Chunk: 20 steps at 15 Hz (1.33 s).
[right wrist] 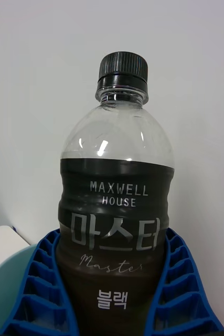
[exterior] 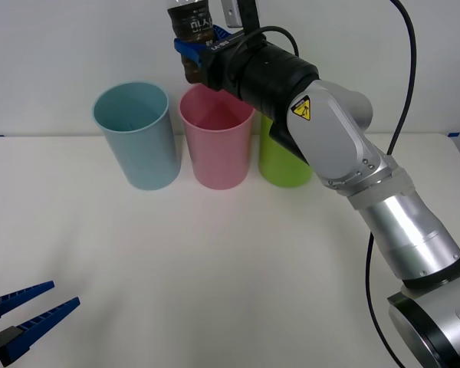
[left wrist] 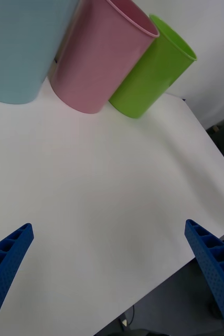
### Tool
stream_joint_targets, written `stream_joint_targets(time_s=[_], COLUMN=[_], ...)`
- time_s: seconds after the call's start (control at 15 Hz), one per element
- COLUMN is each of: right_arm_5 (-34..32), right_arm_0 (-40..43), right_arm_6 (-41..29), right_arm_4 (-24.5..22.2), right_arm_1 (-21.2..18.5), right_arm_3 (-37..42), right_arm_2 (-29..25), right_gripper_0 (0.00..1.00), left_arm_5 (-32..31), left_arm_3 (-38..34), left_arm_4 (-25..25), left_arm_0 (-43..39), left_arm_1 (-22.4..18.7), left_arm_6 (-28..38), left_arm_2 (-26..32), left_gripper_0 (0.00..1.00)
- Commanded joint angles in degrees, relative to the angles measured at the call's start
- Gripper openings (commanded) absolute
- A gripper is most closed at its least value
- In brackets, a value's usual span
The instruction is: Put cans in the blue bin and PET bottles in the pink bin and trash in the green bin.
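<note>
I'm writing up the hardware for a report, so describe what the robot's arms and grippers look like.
The right arm has light grey and brushed silver segments, a black cylindrical wrist and a yellow triangular warning sticker. A black cable loops beside it. The right gripper and the left gripper both have blue, ribbed, tapering fingers, with a lattice of open cells.

R arm stretched fwd and raised, right gripper (exterior: pixel 193 55) clamped, left gripper (exterior: pixel 32 316) low, fingers apart
</note>
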<state>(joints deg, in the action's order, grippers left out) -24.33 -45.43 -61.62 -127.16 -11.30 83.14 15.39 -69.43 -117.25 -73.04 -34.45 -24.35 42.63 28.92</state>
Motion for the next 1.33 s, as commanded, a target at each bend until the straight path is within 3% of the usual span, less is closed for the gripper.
stream_joint_targets(time_s=[0.07,0.87,1.33], right_arm_5=[0.43,6.05,6.84], right_arm_0=[-1.95,-3.62,-3.35], right_arm_6=[0.45,2.91,4.58], right_arm_4=[-0.46,0.60,1.30], right_arm_1=[-0.04,-0.04,-0.13], right_arm_3=[-3.60,-13.26,-14.85], right_arm_2=[-0.10,2.71,2.89], right_gripper_0=[0.00,0.00,0.00], left_arm_5=[0.00,0.00,0.00], left_arm_3=[0.00,0.00,0.00], left_arm_4=[0.00,0.00,0.00], left_arm_0=[0.00,0.00,0.00], left_arm_1=[0.00,0.00,0.00], left_arm_6=[0.00,0.00,0.00], left_arm_2=[0.00,0.00,0.00], left_gripper_0=[1.00,1.00,1.00])
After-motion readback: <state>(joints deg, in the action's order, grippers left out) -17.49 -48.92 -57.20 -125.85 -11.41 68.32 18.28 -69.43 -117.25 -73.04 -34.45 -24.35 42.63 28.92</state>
